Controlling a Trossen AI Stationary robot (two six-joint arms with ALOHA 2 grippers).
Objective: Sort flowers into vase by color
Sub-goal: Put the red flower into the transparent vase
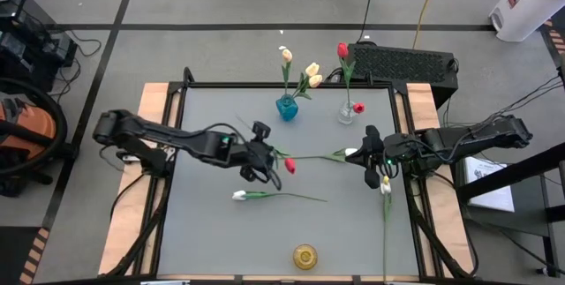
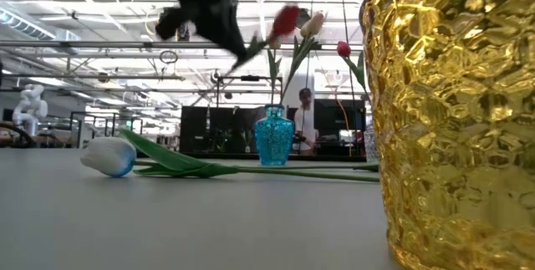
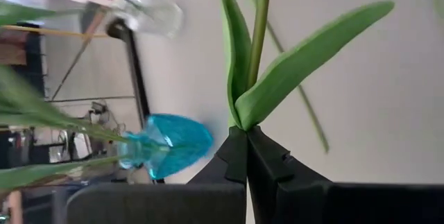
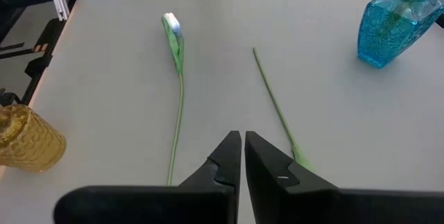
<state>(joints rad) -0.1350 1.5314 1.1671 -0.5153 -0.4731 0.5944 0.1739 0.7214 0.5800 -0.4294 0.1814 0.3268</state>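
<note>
My left gripper (image 1: pixel 274 163) is shut on a red tulip (image 1: pixel 290 166) and holds it above the table's middle. A white tulip (image 1: pixel 240 195) lies flat on the table, nearer the front. Another tulip's stem (image 1: pixel 313 155) lies on the table and runs toward my right gripper (image 1: pixel 366 157). That gripper hangs shut above the table's right side and touches nothing. A cream tulip (image 1: pixel 386 184) lies along the right edge. At the back, a blue vase (image 1: pixel 287 107) holds cream-yellow tulips (image 1: pixel 312 71) and a clear vase (image 1: pixel 347 112) holds red tulips (image 1: pixel 342 49). My left gripper pinches the red tulip's stem between its two fingers, right where the leaves branch off (image 3: pixel 243 121). The fingers slant downward. The tulip is lifted clear of the table, its stem and red bud (image 2: pixel 284 19) reaching out beyond the fingertips. The lower stem is hidden by the gripper.
A gold vase (image 1: pixel 305 255) stands near the front edge at the middle. It fills the right side of the low view (image 2: pixel 451 119). A black box (image 1: pixel 402 58) sits behind the table's far right corner. Bare tabletop (image 1: pixel 212 232) lies at the front left.
</note>
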